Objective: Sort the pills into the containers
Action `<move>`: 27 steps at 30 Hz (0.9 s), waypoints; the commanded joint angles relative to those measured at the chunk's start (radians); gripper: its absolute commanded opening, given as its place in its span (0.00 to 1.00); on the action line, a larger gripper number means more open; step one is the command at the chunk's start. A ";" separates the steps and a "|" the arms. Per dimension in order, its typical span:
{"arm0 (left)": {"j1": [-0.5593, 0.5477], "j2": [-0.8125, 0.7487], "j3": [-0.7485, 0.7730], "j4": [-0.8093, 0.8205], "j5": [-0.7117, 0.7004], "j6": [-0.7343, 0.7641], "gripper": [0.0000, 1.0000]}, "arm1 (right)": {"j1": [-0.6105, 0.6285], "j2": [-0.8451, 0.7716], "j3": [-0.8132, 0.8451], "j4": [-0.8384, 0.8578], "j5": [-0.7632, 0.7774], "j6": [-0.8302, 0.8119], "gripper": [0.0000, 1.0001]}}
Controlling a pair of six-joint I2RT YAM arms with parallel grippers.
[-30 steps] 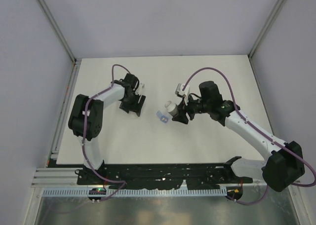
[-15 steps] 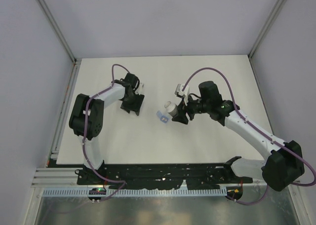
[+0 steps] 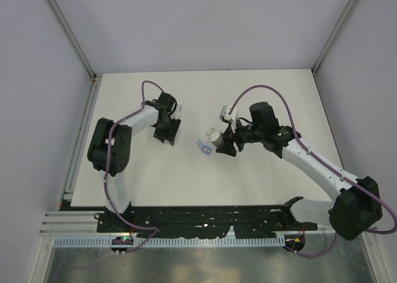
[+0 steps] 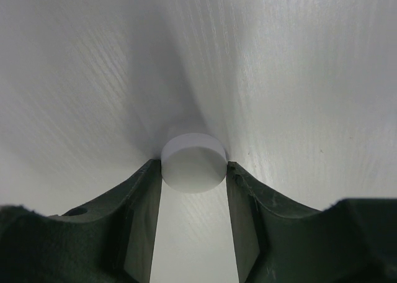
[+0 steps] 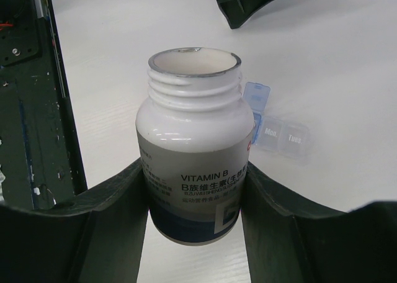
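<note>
One uncapped white bottle (image 5: 193,128), contents unseen, hangs above the desk (image 5: 347,66), clamped by the right end effector (image 5: 193,177). One pill box (image 5: 280,134) lies beside it. The left end effector (image 4: 193,171) pinches one white disc (image 4: 193,159).

A white disc (image 4: 193,161) is seen lying flat on the pale bench (image 4: 279,59), flanked by the dark fingers (image 4: 139,215) of the left tool (image 4: 193,164), whose tips are pressed against its left and right edges.

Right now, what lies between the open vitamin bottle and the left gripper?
A small clear pill box beside the vitamin bottle; otherwise bare table up to the left gripper, as the top view shows.
</note>
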 commanded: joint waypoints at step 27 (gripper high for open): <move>0.001 -0.593 -0.084 0.051 0.901 0.236 0.03 | 0.077 0.101 0.212 -0.182 -0.038 -0.108 0.06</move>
